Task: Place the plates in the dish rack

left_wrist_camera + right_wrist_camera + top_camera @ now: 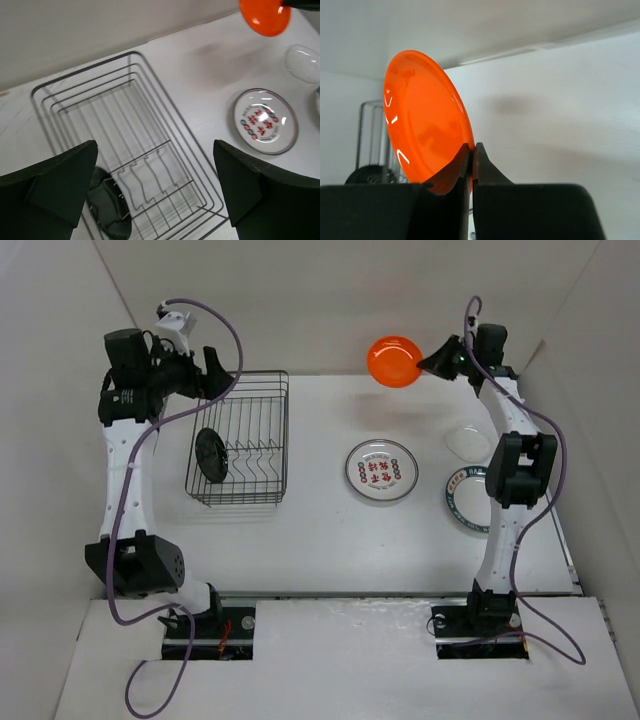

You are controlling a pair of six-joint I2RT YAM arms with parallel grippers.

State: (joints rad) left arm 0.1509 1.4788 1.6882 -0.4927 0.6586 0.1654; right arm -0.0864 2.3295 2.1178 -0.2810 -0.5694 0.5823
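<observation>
White table: dish rack holds one plate, orange plate aloft.
Over the dish rack the left pincer hangs wide and empty; the black plate stands on edge inside. Well to the right, the right pincer pinches the orange plate's rim. Next, I judge: carry it left, edge-down, into a free divider slot.

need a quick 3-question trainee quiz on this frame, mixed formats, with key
1. True or false: the black plate sits inside the dish rack.
2. Which plate is the right gripper shut on? A) clear glass plate B) orange plate C) red-character plate
3. How many plates lie flat on the table?
Key: 1 true. 2 B. 3 three.
</observation>
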